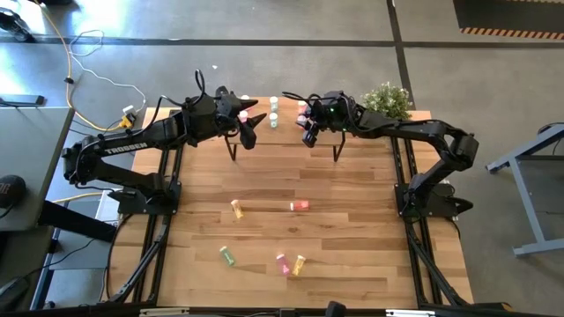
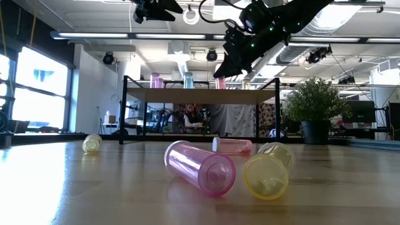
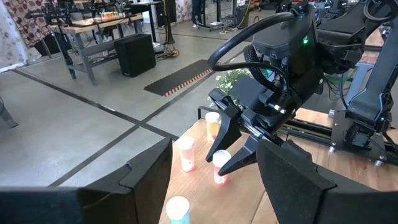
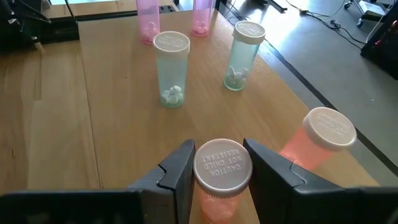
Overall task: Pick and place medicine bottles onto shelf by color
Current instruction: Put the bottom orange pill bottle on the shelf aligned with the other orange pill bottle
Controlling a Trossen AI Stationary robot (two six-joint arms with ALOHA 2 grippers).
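Right wrist view: the right gripper (image 4: 222,167) has its two fingers on either side of a red-orange bottle (image 4: 222,177) with a white cap. The fingers hug the bottle, which stands upright on the shelf (image 4: 124,124). Just beside the gripper stands a second red-orange bottle (image 4: 320,142). Farther ahead of the fingers are two pale green bottles (image 4: 171,68), and past those two pink bottles (image 4: 147,18) at the far end of the board.

In the high view, the left gripper (image 1: 256,119) hangs over the other end of the shelf, a little apart from the right gripper. Its fingers are spread apart and hold nothing.

Well away from both grippers, loose bottles lie on their sides on the wood table (image 1: 352,264): a yellow bottle (image 1: 236,209), a red one (image 1: 300,205), a green one (image 1: 227,255), and a pink one (image 1: 283,263) just beside another yellow one (image 1: 300,263).

A potted plant (image 1: 388,99) sits near the right arm at the table's corner. The room behind has a grey floor, desks and bright ceiling lights.
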